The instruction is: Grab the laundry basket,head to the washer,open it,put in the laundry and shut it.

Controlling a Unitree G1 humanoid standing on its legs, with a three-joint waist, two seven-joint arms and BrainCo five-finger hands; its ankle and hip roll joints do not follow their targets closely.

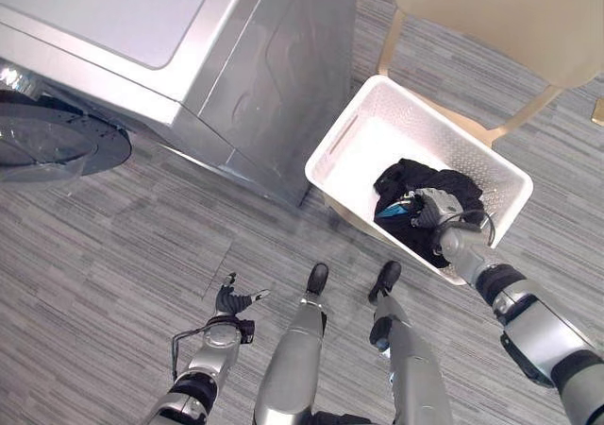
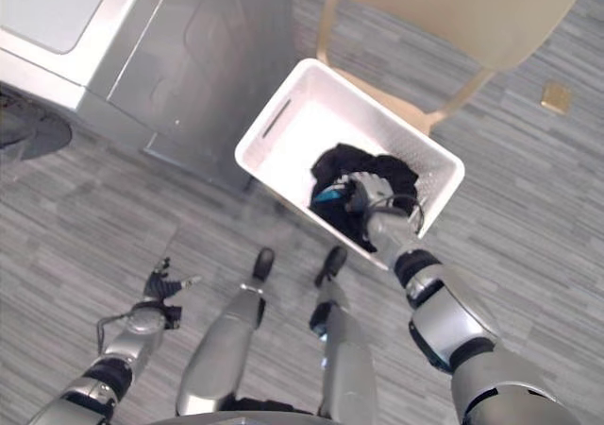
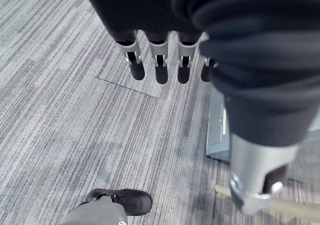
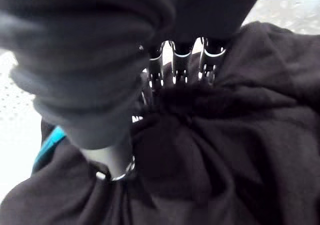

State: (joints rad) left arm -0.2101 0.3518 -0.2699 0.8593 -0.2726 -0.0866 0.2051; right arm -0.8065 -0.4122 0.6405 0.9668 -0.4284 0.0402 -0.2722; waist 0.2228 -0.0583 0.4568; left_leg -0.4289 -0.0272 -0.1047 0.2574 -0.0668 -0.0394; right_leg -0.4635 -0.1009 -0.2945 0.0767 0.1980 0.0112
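A white laundry basket (image 1: 342, 134) stands on the seat of a beige chair beside the grey washer (image 1: 255, 66). Black laundry (image 1: 425, 181) with a bit of blue cloth (image 1: 390, 212) lies in the basket's near end. My right hand (image 1: 434, 208) reaches down into the basket. In the right wrist view its fingers (image 4: 182, 67) and thumb dig into the black laundry (image 4: 240, 150), and the cloth bunches between them. The washer's round door (image 1: 42, 146) hangs open at the far left. My left hand (image 1: 229, 300) hovers over the carpet with straight fingers (image 3: 161, 65) and holds nothing.
The beige chair (image 1: 510, 9) stands under the basket, its backrest behind the far side. Grey striped carpet (image 1: 142, 246) stretches between me and the washer's front. A small brass floor plate (image 2: 555, 95) lies to the right of the chair.
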